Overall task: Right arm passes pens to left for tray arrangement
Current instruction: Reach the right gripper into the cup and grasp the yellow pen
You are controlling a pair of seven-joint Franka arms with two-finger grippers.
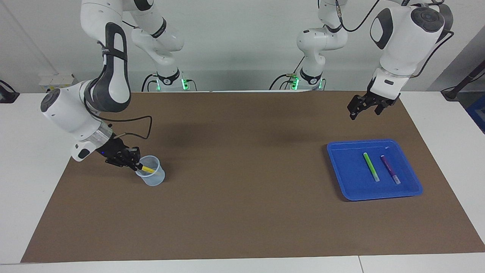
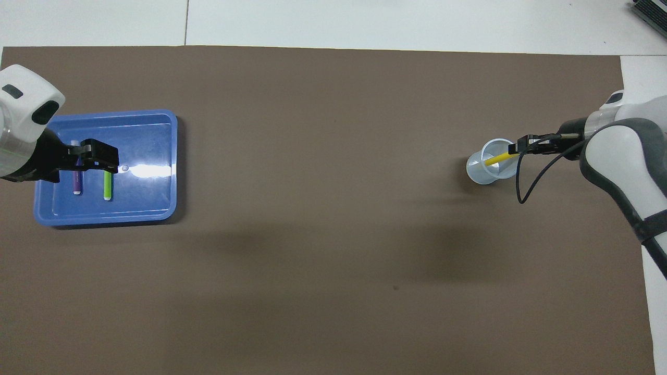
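Blue square plastic tray (image 1: 341,167) holds the green pen (image 1: 371,166) and purple pen (image 1: 390,169), side by side, lengthwise toward the robots. The small clear plastic cup (image 1: 153,178) holds the slanted yellow pen (image 1: 147,169), gripped by the right gripper (image 1: 135,165); the left gripper (image 1: 364,107) hangs with jaws wide.

No readable text, label, brand or number on anything here.

The left claw (image 2: 99,156) hides the purple pen's (image 2: 76,183) middle.
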